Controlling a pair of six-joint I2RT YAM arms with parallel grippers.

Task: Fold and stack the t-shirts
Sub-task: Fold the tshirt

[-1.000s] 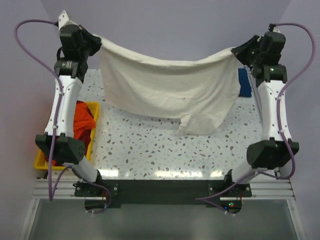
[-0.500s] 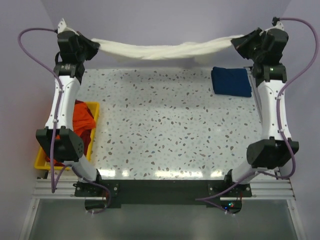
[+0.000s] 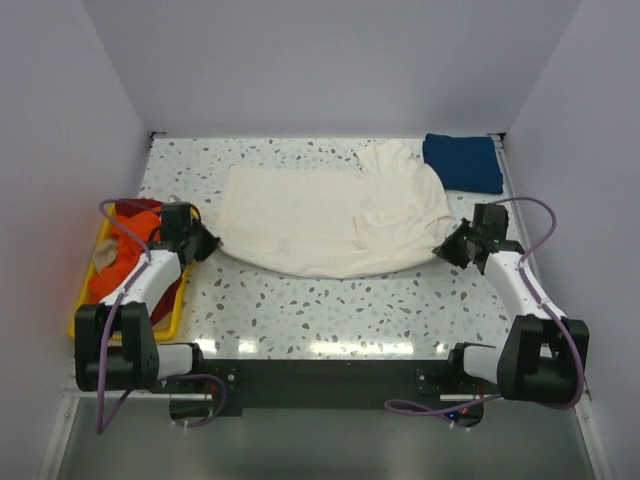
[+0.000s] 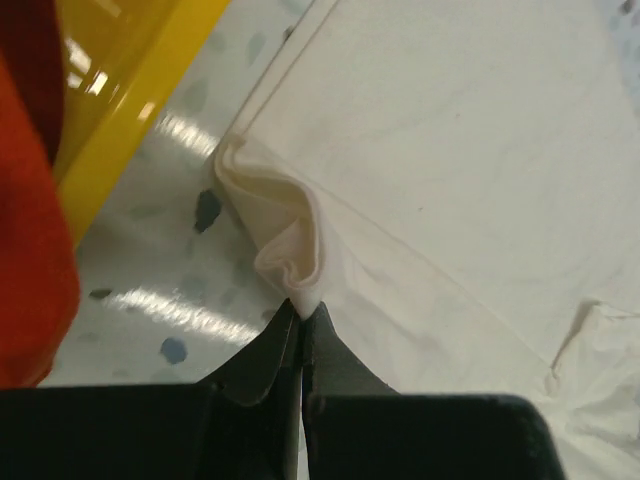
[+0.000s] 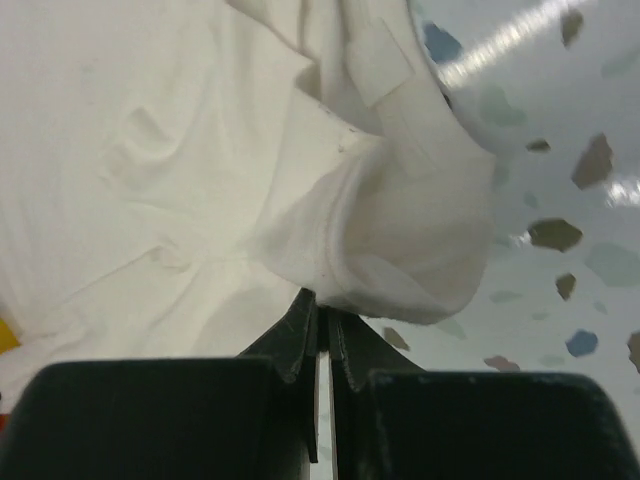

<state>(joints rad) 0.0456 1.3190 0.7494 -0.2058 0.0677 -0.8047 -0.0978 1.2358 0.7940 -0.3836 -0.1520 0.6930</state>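
Note:
The large cream t-shirt (image 3: 320, 220) lies spread flat across the middle of the table, one sleeve folded up at its far right. My left gripper (image 3: 205, 243) sits low at the shirt's left edge, shut on a small pinched fold of the cream cloth (image 4: 290, 250). My right gripper (image 3: 447, 247) is low at the shirt's right edge, shut on a bunched corner (image 5: 400, 260). A dark blue t-shirt (image 3: 462, 162) lies folded at the far right corner. Orange (image 3: 120, 270) and red (image 3: 135, 210) t-shirts are heaped in the tray.
A yellow plastic tray (image 3: 82, 305) stands along the table's left edge, close beside my left arm; its rim (image 4: 140, 110) shows in the left wrist view. Speckled tabletop (image 3: 330, 310) runs between the cream shirt and the arm bases.
Both arms came down from high at the back toward the near side, still gripping. The cream shirt, hanging then stretched taut between them, now lies spread on the table.

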